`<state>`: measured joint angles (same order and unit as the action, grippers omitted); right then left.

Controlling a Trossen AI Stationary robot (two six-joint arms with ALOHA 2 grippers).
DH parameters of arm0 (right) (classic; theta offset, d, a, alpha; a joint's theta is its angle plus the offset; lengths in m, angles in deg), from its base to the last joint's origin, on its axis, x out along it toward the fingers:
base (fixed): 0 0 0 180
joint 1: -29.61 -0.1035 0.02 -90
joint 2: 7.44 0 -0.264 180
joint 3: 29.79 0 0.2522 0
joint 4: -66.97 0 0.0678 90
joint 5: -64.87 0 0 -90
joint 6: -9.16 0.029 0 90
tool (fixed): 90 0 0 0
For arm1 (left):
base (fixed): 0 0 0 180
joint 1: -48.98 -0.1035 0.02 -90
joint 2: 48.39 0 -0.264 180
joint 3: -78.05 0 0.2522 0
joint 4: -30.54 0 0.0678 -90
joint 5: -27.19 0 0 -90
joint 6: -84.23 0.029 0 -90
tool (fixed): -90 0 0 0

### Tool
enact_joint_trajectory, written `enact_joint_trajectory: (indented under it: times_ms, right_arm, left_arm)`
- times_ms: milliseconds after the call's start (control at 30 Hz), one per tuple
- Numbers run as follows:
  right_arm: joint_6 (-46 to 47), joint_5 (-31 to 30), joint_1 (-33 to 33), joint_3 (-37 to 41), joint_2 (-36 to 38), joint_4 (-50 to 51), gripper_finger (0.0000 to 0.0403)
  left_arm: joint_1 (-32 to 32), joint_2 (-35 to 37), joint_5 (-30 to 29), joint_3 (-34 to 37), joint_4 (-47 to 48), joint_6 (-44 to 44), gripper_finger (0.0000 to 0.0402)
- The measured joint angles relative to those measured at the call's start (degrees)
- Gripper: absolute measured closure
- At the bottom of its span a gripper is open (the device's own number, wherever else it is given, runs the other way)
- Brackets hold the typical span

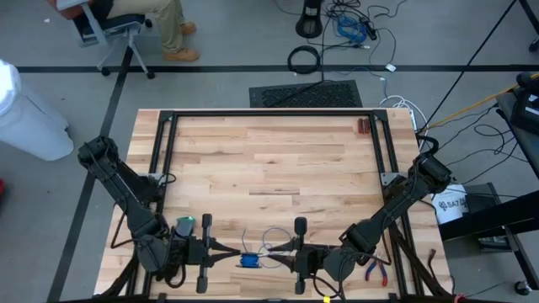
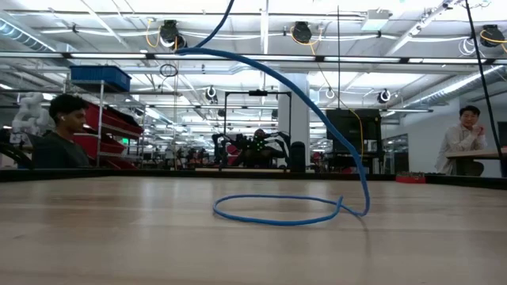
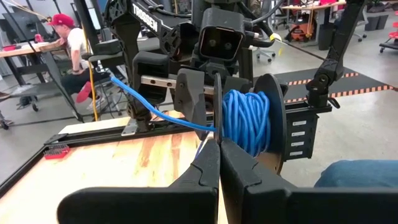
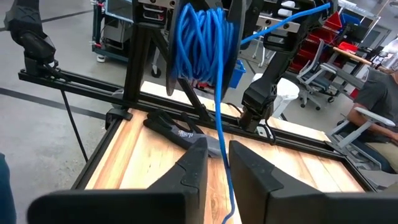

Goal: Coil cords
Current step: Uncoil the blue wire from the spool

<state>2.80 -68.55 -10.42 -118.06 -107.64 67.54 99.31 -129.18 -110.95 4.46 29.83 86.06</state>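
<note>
- Bench (image 1: 269,160): pale wood top inside a black frame, both arms reaching in from its near corners and meeting at the middle of the near edge.
- Left gripper (image 1: 238,254): at the near edge, left of centre, pointing toward the other gripper. Fingers (image 3: 208,168) pressed together, tips touching the bundle; whether they pinch a strand cannot be told.
- Right gripper (image 1: 269,251): at the near edge, right of centre, facing the left one. Fingers (image 4: 194,163) slightly apart, with a hanging blue strand running down through the gap.
- Cord (image 1: 251,260): thin blue wire, wound in a tight bundle (image 3: 245,121) between the two grippers above the near edge. A loose loop (image 2: 277,210) lies flat on the wood just behind the bundle, its tail rising in an arc.
- Red-handled pliers (image 1: 376,269): lying near the near right corner, beside the right arm.
- Small dark red item (image 1: 363,126): at the far right corner.
</note>
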Motion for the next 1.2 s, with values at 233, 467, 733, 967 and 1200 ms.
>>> enact_joint_trajectory:
  times_ms: [233,467,733,967,1200]
  right_arm:
    - [-0.1,0.0,0.0,0.0,0.0,0.0,0.0399]
    - [7.5,-1.6,0.0,0.0,0.8,-0.2,0.0401]
    - [9.8,-1.5,-0.9,0.0,2.5,-3.2,0.0402]
    - [8.3,1.9,-1.0,0.0,2.5,-10.1,0.0403]
    - [7.8,3.3,-1.0,0.0,1.5,-13.9,0.0403]
  left_arm:
    - [0.0,0.0,0.0,0.0,0.0,0.0,0.0400]
    - [0.0,0.0,-4.0,0.0,0.8,0.6,0.0400]
    - [-0.2,0.0,-8.6,0.0,2.5,0.6,0.0400]
    - [-1.5,-1.5,-13.6,0.0,2.4,1.7,0.0400]
    - [-4.1,-3.4,-14.1,0.0,0.4,2.0,0.0400]
